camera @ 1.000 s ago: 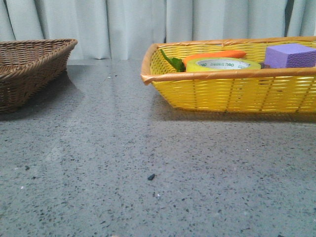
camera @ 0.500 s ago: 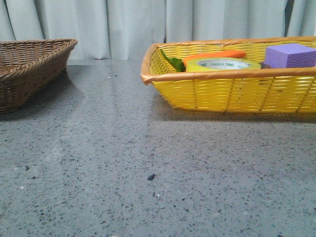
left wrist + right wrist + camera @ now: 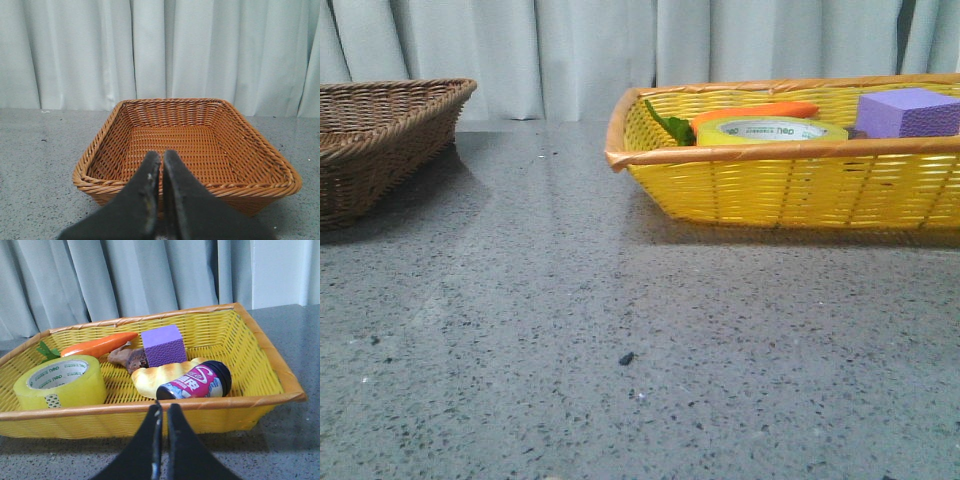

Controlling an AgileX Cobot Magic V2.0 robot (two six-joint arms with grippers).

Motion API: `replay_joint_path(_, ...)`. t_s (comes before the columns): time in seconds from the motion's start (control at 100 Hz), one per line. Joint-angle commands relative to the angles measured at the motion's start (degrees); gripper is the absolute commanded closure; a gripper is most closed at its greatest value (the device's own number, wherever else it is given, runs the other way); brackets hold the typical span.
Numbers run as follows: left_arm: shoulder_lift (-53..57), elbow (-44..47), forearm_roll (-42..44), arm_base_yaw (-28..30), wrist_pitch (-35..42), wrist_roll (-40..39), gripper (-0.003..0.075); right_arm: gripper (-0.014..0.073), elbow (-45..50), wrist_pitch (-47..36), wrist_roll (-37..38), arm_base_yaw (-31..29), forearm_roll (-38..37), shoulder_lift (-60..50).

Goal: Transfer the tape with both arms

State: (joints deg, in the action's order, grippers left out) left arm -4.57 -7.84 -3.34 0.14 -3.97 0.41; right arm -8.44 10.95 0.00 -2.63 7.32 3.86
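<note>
1. Front view: the grey speckled counter (image 3: 620, 330) carries two baskets. A brown wicker basket (image 3: 380, 140) stands at about 9 o'clock, and a yellow basket (image 3: 790, 185) at about 2 o'clock, well apart from it. Inside the yellow basket the tape (image 3: 772, 130) lies flat, only its top showing above the rim. A toy carrot (image 3: 755, 111) lies just behind it, and a purple block (image 3: 908, 112) is at the tape's 3 o'clock. No hand shows in this view.

2. Left wrist view: the left hand (image 3: 162, 162) has its two dark fingers pressed together, with nothing between them. It points toward the brown wicker basket (image 3: 250, 145), which sits on the counter before a pale curtain (image 3: 160, 50).

3. Right wrist view: the right hand (image 3: 162, 412) is also closed, only a thin slit between the fingers, and it holds nothing. Before it stands the yellow basket (image 3: 270, 365). The tape (image 3: 61, 380) lies flat in the basket's near corner. Also in the basket are the toy carrot (image 3: 97, 346), the purple block (image 3: 163, 345), a croissant (image 3: 162, 375), a lying can (image 3: 196, 382) and a small brown object (image 3: 126, 357).
</note>
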Motion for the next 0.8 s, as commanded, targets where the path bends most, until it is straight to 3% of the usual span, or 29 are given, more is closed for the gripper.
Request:
replay_joint_path(0.0, -1.08, -1.93, -0.46, 0.07, 4.54, -0.41, 0.0741, 0.065, -2.15, -4.24, -0.44, -0.17, 0.09, 1.22)
replay_joint_path(0.23, -1.08, -1.93, -0.57, 0.07, 3.97, -0.41, 0.0741, 0.065, -2.15, -3.68, -0.44, -0.17, 0.09, 1.49)
replay_joint_path(0.34, -1.13, -3.01, -0.02, 0.07, 2.97, -0.41, 0.0741, 0.065, -4.52, 1.48, -0.44, -0.17, 0.09, 3.6)
replay_joint_path(0.52, -4.45, -8.96, 0.27, 0.07, -3.21, -0.41, 0.0741, 0.065, -11.41, 12.46, -2.32, -0.17, -0.03, 12.2)
replay_joint_path(0.79, -14.4, -17.96, 0.27, 0.07, -9.63, -0.41, 0.0741, 0.065, -25.93, 18.29, -2.61, 3.07, -0.03, 26.72)
